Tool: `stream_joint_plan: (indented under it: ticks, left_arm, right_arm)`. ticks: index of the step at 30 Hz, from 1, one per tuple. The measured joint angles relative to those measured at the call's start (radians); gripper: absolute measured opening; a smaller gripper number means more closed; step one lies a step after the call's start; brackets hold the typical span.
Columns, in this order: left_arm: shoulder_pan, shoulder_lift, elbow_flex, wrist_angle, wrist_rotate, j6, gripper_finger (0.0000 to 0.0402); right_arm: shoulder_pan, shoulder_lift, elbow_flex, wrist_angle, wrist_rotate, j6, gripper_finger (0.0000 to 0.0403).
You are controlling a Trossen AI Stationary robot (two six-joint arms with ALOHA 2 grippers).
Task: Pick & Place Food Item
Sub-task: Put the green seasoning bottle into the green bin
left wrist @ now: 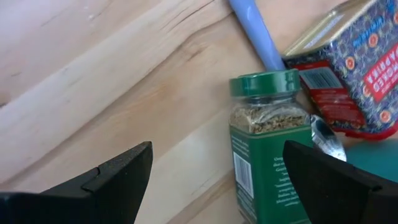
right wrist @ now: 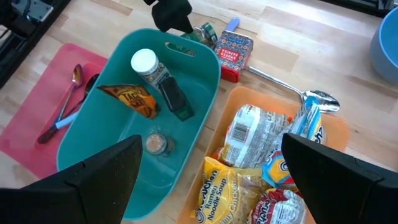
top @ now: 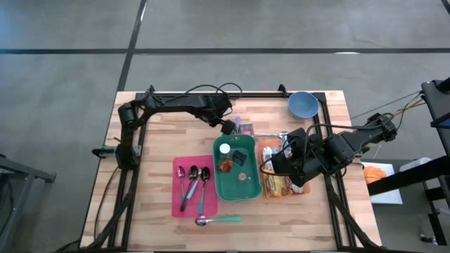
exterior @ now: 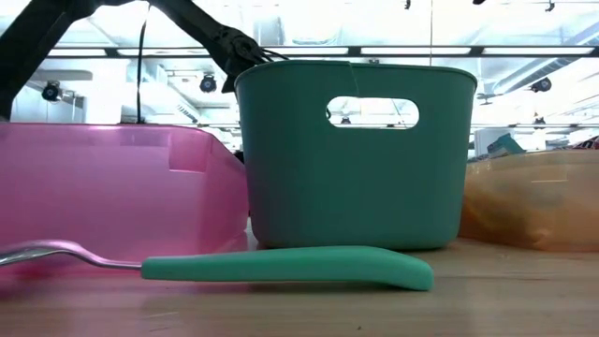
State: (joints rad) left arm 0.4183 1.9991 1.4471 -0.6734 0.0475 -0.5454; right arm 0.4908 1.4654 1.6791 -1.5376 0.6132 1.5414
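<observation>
A glass spice jar [left wrist: 267, 149] with a green lid and green label lies on its side on the wood table, next to a red and blue tin [left wrist: 348, 68], just beyond the far wall of the teal bin [top: 235, 184]. My left gripper [left wrist: 217, 180] hovers open above the jar, one finger over its edge and the other well off to its side; the high view shows this gripper [top: 230, 128] at the bin's far edge. My right gripper [right wrist: 211, 168] waits open above the orange tray [top: 304, 191] of noodle packets. The bin holds a white-capped bottle [right wrist: 146, 65], an orange packet and a dark bottle.
A blue-handled spoon [right wrist: 292, 87] lies behind the tin. At the left, the pink tray [top: 177, 200] holds several spoons. A green-handled spoon [top: 218, 220] lies near the table's front edge. A blue bowl [top: 302, 104] stands at the far right.
</observation>
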Motion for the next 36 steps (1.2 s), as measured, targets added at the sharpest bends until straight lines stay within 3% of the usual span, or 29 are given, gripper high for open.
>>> stream_joint_plan:
  ticks: [4,15,23,36]
  left_arm:
    - [0.0,0.001,-0.001,0.003,0.002,0.04,0.036]
    - [0.0,-0.003,-0.057,0.03,0.017,-0.067,0.036]
    - [0.0,-0.003,-0.058,0.025,0.016,-0.061,0.036]
    - [0.023,-0.012,-0.056,-0.103,-0.012,-0.028,0.036]
  right_arm:
    - [0.0,0.0,0.0,0.004,0.0,0.002,0.0382]
    - [0.0,0.0,0.0,0.057,-0.008,0.0,0.0382]
    - [0.0,0.0,0.0,0.122,-0.017,-0.106,0.0382]
    - [0.0,0.0,0.0,0.127,-0.076,-0.112,0.0382]
